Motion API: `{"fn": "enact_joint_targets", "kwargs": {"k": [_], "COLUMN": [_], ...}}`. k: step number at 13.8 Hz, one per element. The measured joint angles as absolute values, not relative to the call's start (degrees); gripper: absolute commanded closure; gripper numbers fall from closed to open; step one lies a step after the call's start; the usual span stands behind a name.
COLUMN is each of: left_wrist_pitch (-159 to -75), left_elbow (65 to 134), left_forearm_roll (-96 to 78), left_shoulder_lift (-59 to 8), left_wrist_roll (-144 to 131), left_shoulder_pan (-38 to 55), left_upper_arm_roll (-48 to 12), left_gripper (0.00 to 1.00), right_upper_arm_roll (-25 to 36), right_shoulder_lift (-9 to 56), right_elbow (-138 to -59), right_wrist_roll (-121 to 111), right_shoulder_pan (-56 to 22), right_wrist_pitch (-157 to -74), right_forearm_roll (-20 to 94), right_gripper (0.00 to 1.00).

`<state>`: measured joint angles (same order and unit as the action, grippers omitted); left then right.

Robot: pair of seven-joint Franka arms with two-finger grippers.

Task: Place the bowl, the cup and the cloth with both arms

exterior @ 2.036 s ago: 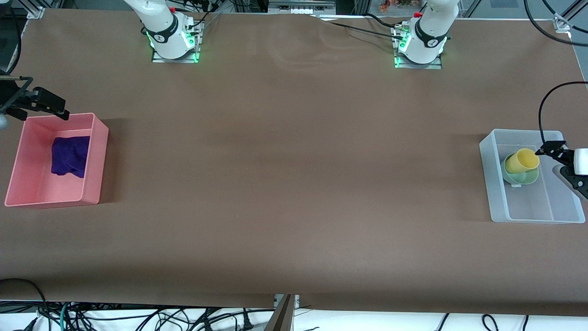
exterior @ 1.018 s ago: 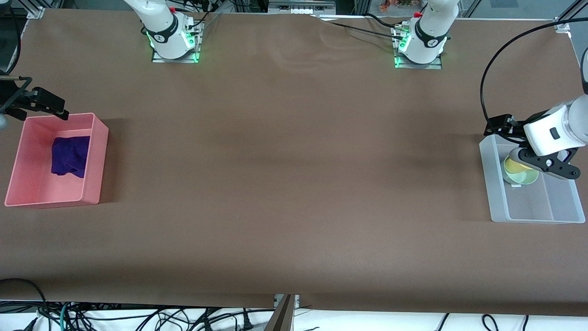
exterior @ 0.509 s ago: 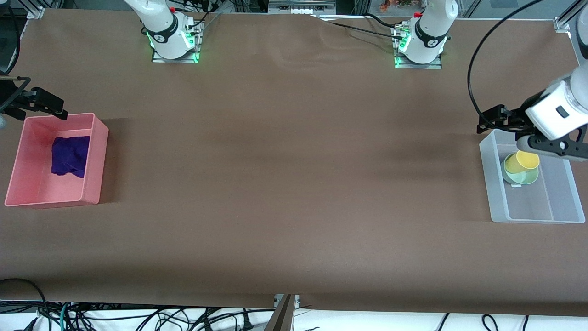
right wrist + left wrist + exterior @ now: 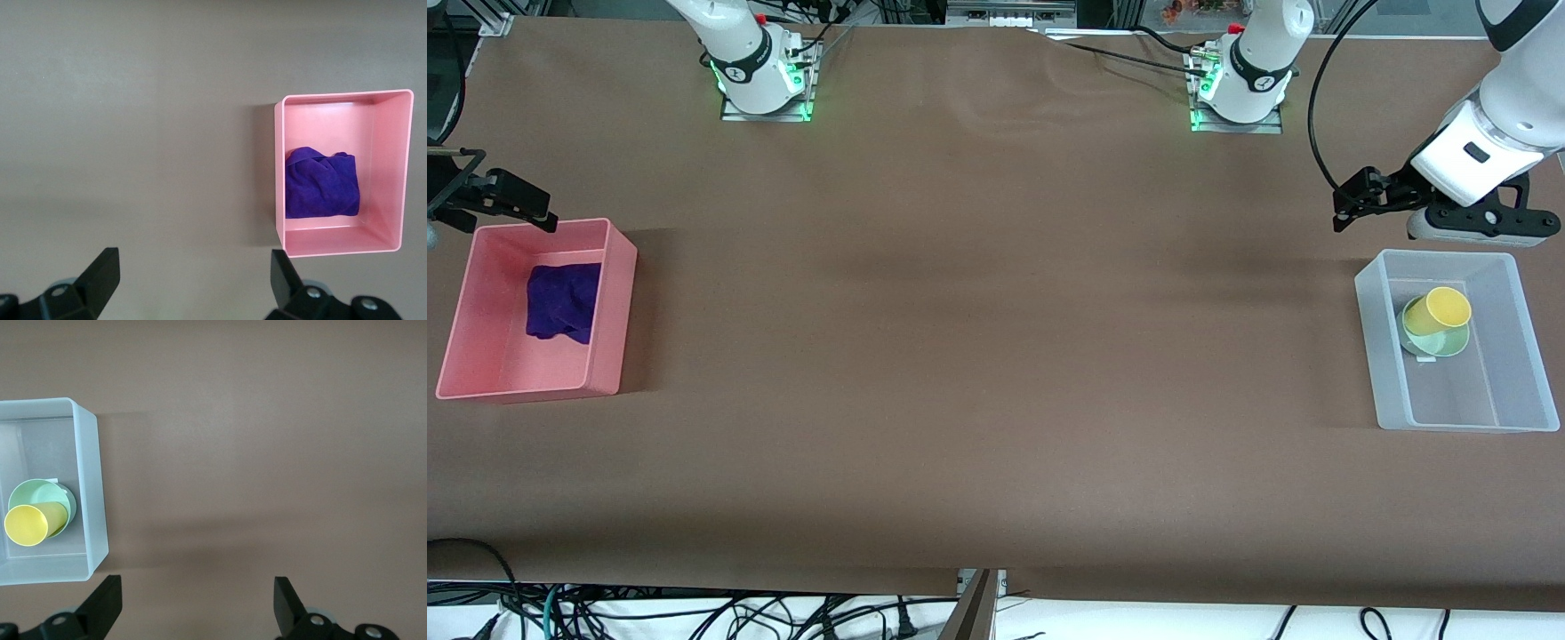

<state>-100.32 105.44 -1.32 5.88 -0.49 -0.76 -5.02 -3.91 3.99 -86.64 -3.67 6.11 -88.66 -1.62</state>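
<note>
Your left gripper (image 4: 1352, 210) had risen clear of the translucent plastic bin (image 4: 1513, 293), jaws wide, empty; yellow cup (image 4: 1439, 310) lay tilted in mint-green bowl (image 4: 1442, 342). Right gripper (image 4: 503, 203), likewise spread and empty, waited beside the pink bin (image 4: 609, 307) holding purple cloth (image 4: 562, 301).

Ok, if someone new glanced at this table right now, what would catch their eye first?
Probably the colour at the two ends: a pink bin with the purple cloth bunched inside at the right arm's end, and a clear bin at the left arm's end, where the yellow cup leans tipped in the mint-green bowl. Both grippers, left and right, hang open and empty.
</note>
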Motion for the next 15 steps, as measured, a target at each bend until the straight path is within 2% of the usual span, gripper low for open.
{"fn": "enact_joint_targets", "kwargs": {"k": [15], "left_wrist_pitch": [-100.10], "left_elbow": [104.17], "left_forearm_roll": [-1.33], "left_shoulder_lift": [3.70], "left_wrist_roll": [-1.00], "left_shoulder_pan": [0.03], "left_upper_arm_roll": [-3.42], "left_gripper": [0.00], "right_upper_arm_roll": [-3.90], "right_shoulder_lift": [4.00], "right_elbow": [-86.64], "right_wrist_roll": [-3.67], "right_shoulder_pan": [6.13], "right_wrist_pitch": [-88.65], "right_forearm_roll": [-1.62], "right_gripper": [0.00]}}
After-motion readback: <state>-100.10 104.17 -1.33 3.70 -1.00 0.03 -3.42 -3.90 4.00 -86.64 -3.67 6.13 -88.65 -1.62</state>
